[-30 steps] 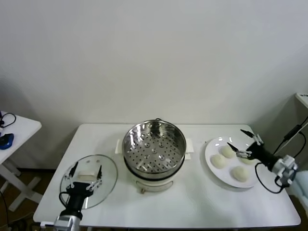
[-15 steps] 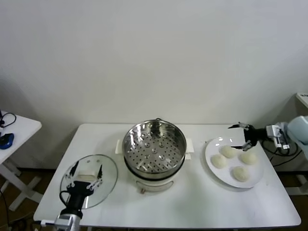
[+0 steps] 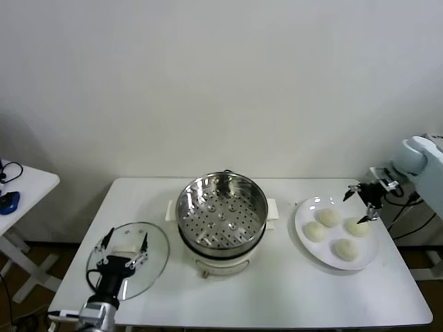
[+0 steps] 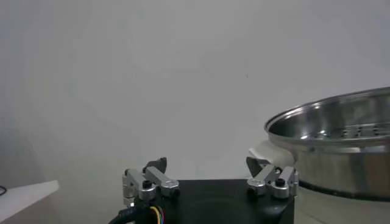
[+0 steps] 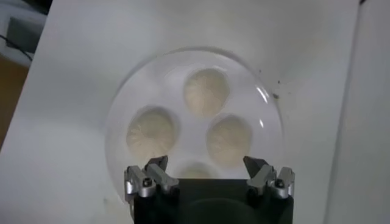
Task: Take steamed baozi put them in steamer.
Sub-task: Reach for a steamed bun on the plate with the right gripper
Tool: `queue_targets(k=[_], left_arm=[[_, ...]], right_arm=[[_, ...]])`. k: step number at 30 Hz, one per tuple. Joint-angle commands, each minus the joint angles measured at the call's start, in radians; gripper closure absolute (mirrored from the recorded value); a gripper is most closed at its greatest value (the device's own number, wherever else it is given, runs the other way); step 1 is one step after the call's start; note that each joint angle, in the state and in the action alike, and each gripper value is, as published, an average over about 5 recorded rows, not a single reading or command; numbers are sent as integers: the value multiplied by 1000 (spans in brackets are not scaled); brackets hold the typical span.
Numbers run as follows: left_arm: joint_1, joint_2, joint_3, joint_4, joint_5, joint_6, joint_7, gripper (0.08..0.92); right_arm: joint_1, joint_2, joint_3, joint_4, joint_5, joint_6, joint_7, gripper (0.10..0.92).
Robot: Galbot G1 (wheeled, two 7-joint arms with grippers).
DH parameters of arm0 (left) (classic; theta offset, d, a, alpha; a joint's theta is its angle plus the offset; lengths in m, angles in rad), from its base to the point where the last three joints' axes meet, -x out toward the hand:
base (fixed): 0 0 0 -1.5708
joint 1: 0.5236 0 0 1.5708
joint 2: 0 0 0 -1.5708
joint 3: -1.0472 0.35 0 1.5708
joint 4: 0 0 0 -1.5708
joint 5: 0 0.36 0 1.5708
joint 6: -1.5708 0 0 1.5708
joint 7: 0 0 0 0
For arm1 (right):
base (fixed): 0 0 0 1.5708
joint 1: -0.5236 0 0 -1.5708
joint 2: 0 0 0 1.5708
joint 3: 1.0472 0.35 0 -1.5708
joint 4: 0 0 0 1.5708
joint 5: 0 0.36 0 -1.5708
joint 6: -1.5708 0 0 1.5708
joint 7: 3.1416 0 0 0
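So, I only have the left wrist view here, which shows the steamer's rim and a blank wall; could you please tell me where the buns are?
Observer: All four steamed baozi lie on a white plate to the right of the steamer.
Operator: Thank you. Is anything in the steamer?
Observer: No, its perforated tray is bare.
Operator: And where is the right gripper?
Observer: The right gripper is open above the plate's far right edge, holding nothing.
Operator: What lies under my left gripper?
Observer: The left gripper, open, is over a round glass lid.
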State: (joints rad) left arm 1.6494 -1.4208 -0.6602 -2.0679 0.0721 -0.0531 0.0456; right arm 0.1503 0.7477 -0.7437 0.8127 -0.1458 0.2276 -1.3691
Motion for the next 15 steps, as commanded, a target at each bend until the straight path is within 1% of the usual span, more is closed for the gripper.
queue_targets(k=[1, 9, 15], left_arm=[[-3, 2, 2, -2, 1, 6, 0, 177], [-9, 8, 1, -1, 1, 11, 0, 177], [-5, 4, 2, -1, 5, 8, 0, 177]], right_arm=[[58, 155, -76, -216, -81, -10, -48, 203], [-49, 202, 32, -255, -143, 7, 61, 203], [-79, 231, 105, -294, -223, 67, 134, 203]])
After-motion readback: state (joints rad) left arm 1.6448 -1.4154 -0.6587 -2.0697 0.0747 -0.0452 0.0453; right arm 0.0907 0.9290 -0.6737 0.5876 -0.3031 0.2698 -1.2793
